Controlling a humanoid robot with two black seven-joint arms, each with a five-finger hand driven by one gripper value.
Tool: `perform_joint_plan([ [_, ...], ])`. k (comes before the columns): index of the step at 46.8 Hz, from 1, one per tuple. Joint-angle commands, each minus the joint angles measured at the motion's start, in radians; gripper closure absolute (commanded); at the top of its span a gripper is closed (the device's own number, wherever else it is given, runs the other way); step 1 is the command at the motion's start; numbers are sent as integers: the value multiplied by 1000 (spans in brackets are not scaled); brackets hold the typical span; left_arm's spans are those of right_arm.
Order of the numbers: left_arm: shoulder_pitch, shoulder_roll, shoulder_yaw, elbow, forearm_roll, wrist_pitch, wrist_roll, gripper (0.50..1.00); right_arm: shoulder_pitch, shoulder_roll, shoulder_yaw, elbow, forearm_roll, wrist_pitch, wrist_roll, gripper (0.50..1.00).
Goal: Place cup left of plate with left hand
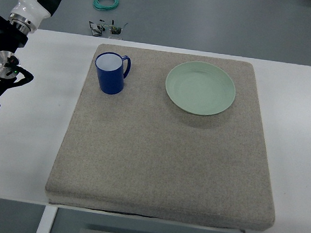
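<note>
Your cup (111, 73) stands upright on the far left part of the grey mat (161, 166), handle pointing right toward the green plate (200, 88), with a clear strip of mat between the 2. Judged from how they lie, it already sits left of the plate, so the placing looks done or nearly so, and nothing is holding it.

The left arm (10, 53) shows at the far left edge of the picture, well apart from the cup and over the white desk (25, 153). Its hand is not clearly visible, so you cannot tell whether the fingers are open or curled. The right arm is out of view.

The main risk is the arm itself. If it swings right, it could clip the cup's left wall and tip it or push it toward the plate. The cup is tall for its base, so a side knock would likely topple it. It also stands close to the mat's far left corner, and a nudge that way could drop it off the mat's edge onto the desk.
</note>
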Motion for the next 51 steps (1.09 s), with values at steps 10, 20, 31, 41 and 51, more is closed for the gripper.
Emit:
perform_joint_plan([
  [10, -18, -68, -6, 1, -212, 203, 40, 508, 0, 0, 0, 0, -2, -1, 0, 566],
  [20, -57, -71, -6, 82, -381, 217, 98, 510, 0, 0, 0, 0, 0, 1, 0, 566],
  [31, -152, -115, -7, 240, -418, 244, 124, 516, 0, 0, 0, 0, 0, 1, 0, 566],
  [41, -178, -135, -6, 265, -419, 283, 123, 510, 0, 0, 0, 0, 0, 1, 0, 566],
  [51, -166, -155, 11, 274, -399, 261, 123, 506, 0, 0, 0, 0, 0, 1, 0, 566],
])
